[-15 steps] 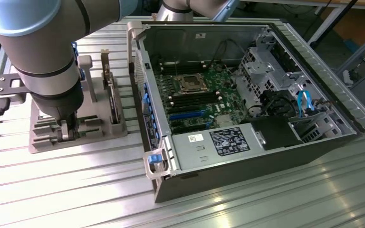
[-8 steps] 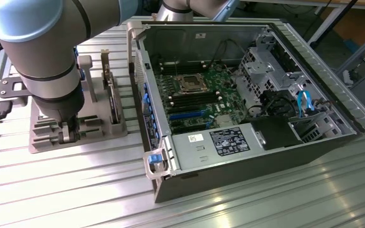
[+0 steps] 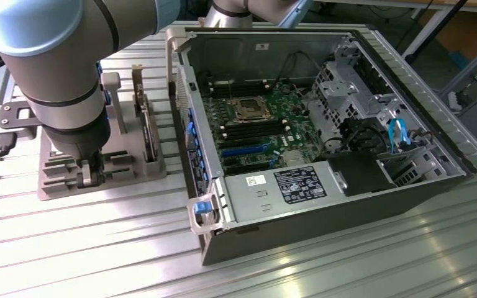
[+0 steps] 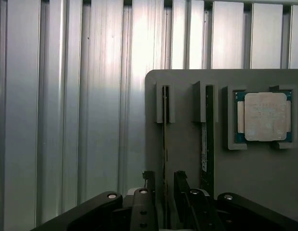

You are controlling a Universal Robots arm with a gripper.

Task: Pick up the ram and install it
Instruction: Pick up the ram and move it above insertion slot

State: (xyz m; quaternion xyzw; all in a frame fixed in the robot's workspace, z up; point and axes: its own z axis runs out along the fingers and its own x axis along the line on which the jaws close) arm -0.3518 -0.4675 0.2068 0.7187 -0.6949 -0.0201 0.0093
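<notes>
Two rams stand on edge in the slots of a grey holder (image 4: 187, 144). One ram (image 4: 164, 139) shows as a thin dark edge, and the other ram (image 4: 207, 139) beside it shows a green edge. My gripper (image 4: 164, 185) is open, low over the holder, with one finger (image 4: 149, 180) on each side of the first ram's near end and a gap to the stick. In the exterior view the gripper (image 3: 89, 174) reaches down into the holder (image 3: 97, 164) at the exterior view's left of the open computer case (image 3: 322, 205). The motherboard (image 3: 259, 133) lies inside the case.
A square silver CPU chip (image 4: 264, 117) sits in a pocket of the holder beyond the second ram. A card (image 3: 145, 124) stands upright in the holder close to the case wall. A drive cage (image 3: 346, 99) and power supply (image 3: 297, 183) fill parts of the case. A ribbed aluminium table (image 3: 97, 248) lies underneath.
</notes>
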